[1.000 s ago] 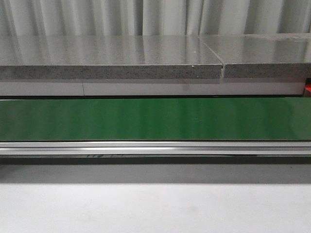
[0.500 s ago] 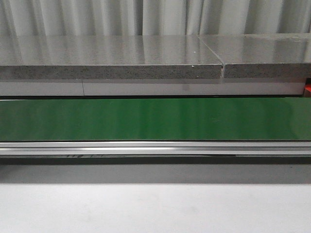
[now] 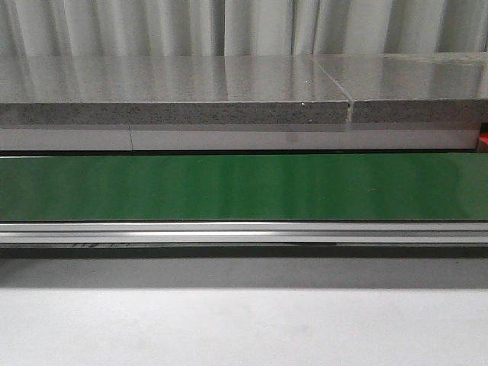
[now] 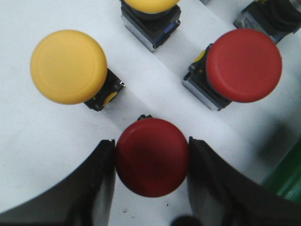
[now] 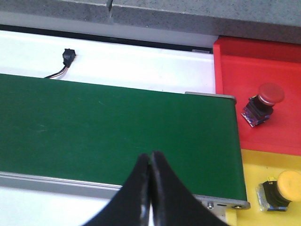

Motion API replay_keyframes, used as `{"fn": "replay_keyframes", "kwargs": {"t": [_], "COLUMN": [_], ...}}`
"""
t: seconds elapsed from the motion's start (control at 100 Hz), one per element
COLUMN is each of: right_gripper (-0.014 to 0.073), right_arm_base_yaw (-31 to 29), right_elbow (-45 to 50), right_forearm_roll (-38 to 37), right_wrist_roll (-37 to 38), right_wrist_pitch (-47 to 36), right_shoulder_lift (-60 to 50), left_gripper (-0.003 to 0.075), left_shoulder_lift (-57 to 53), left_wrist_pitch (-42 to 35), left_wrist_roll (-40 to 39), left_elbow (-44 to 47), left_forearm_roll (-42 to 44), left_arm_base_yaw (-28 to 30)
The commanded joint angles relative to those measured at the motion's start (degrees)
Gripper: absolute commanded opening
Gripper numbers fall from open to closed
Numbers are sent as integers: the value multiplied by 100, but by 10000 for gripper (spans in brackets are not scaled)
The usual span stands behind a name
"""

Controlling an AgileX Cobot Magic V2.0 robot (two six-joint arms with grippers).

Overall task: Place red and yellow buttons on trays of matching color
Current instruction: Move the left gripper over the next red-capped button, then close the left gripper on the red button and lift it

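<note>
Red button (image 4: pixel 152 157) — stands on the white surface (image 4: pixel 28 155) among the unsorted stock, domed cap up toward the wrist camera, stem axis vertical. The left gripper (image 4: pixel 151 165) has a finger against each side of the cap, likely a grasp for lifting. Neighbours: second red button (image 4: pixel 243 65), yellow button (image 4: pixel 68 66). Right gripper (image 5: pixel 150 188) — fingers together, empty, over the green belt (image 5: pixel 117 127). Red tray (image 5: pixel 282 70) and yellow tray (image 5: pixel 254 165) hold one matching button each.

Green conveyor belt (image 3: pixel 244 187), speckled grey counter (image 3: pixel 175 113), red tray (image 5: pixel 268 75) with red button (image 5: pixel 264 103), yellow tray (image 5: pixel 277 174) with yellow button (image 5: pixel 282 190)
</note>
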Motion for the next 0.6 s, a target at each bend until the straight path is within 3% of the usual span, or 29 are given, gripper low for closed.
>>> {"fn": "replay_keyframes", "kwargs": {"t": [0.0, 0.4, 0.59], "right_gripper": [-68, -68, -68], "right_arm_base_yaw": [5, 5, 5], "right_elbow": [-147, -147, -147], "right_forearm_roll": [-6, -6, -6], "right_wrist_roll": [-33, -33, -33], "right_wrist_pitch": [-337, -337, -337], "right_shoulder_lift": [-18, -18, -18], "left_gripper": [-14, -19, -19], "left_shoulder_lift": [-176, -1098, -1611], "left_wrist_pitch": [-64, 444, 912], "left_wrist_roll": [-23, 184, 908], "left_elbow": [-179, -259, -829], "left_forearm_roll": [9, 9, -500], "left_arm_base_yaw": [12, 12, -138]}}
